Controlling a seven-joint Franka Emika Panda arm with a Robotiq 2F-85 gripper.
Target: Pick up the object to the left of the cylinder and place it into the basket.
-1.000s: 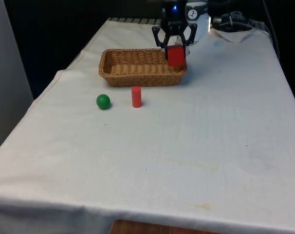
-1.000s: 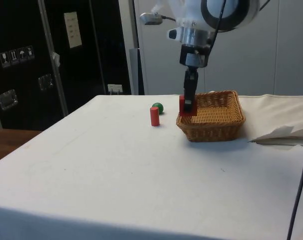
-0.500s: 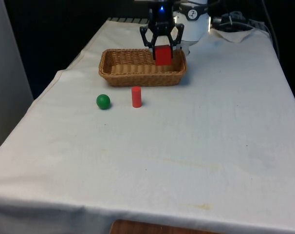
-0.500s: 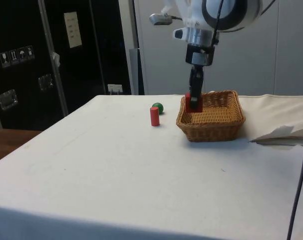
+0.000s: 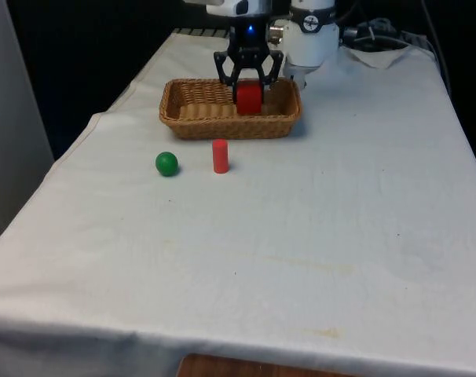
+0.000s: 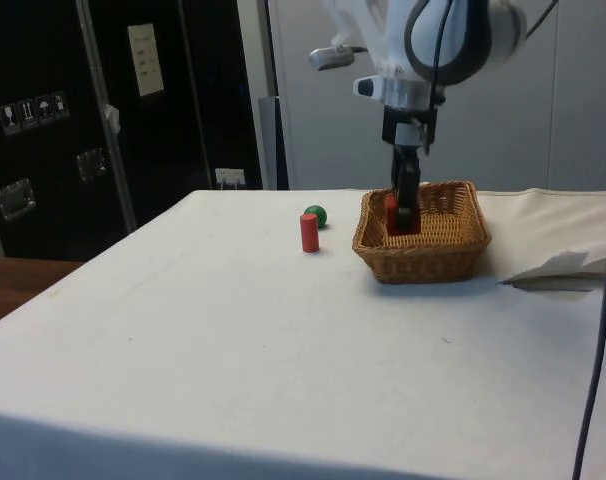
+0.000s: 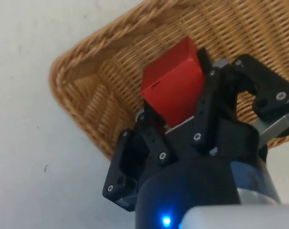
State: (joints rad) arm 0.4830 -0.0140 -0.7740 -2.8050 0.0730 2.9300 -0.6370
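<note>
My gripper [image 5: 249,93] is shut on a red block [image 5: 249,98], holding it inside the wicker basket [image 5: 192,112], low over the weave. From the side the gripper's fingertips and the red block [image 6: 392,214] sit below the rim of the basket [image 6: 428,252]. In the wrist view the red block [image 7: 174,87] is clamped between my black fingers [image 7: 205,98] above the basket [image 7: 97,90]. A red cylinder [image 5: 220,155] stands upright on the cloth in front of the basket, and a green ball [image 5: 166,163] lies to the front view's left of it.
The white cloth [image 5: 301,236] covers the table with broad free room in front of the cylinder and ball. A crumpled bit of cloth [image 6: 563,268] lies beyond the basket in the side view. The table edge drops off at the front view's left.
My gripper has carried the red block towards the front view's left, from over the basket's rim to over its middle, and lowered it into the basket.
</note>
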